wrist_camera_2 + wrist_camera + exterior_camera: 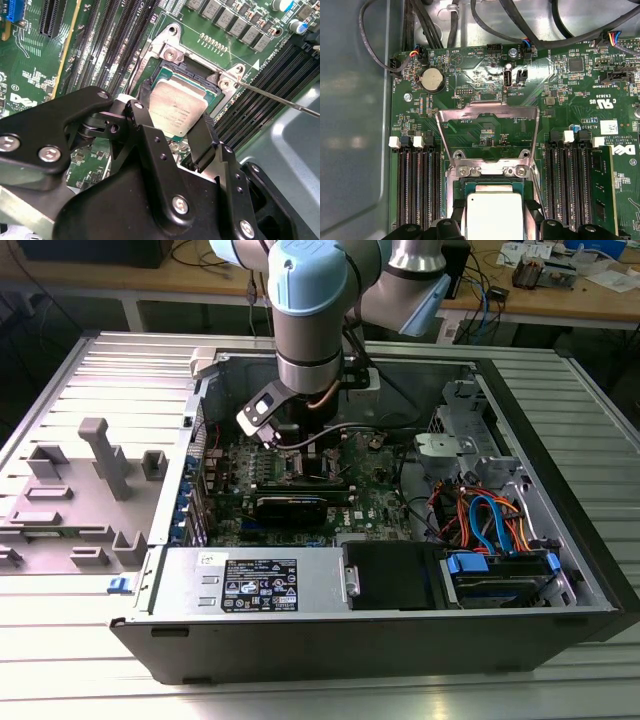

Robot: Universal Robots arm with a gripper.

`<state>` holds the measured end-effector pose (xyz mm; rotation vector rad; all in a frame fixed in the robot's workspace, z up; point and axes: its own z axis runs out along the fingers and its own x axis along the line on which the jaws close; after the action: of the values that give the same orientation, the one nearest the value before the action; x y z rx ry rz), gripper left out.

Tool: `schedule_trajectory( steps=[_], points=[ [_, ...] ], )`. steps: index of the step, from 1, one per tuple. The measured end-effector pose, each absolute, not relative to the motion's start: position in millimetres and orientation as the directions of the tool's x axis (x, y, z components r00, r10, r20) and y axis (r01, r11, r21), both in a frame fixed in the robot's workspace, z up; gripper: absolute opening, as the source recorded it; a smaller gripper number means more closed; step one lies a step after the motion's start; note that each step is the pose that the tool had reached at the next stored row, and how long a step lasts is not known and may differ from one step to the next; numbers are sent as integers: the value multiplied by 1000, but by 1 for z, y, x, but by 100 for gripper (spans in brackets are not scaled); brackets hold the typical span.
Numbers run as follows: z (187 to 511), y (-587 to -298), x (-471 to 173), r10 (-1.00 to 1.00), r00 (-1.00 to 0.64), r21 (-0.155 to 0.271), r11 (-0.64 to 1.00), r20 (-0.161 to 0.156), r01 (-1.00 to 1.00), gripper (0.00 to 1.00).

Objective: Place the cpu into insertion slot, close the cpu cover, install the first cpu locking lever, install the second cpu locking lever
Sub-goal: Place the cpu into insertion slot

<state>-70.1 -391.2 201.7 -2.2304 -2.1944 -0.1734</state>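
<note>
One cpu [178,107], one cpu cover [490,109], one insertion slot [170,74], two fingers [204,139]

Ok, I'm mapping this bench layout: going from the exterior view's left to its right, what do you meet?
Grey plastic fixture → green board → orange and blue cables.

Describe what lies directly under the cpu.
The insertion slot: its dark frame and silvery rim show around the cpu. The socket's contacts are covered by the chip itself.
</note>
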Motion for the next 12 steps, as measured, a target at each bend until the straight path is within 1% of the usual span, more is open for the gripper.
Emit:
schedule_trajectory(
  steps=[12],
  points=[
    [198, -391, -71, 996, 17, 72, -23, 84, 997, 55]
  ],
)
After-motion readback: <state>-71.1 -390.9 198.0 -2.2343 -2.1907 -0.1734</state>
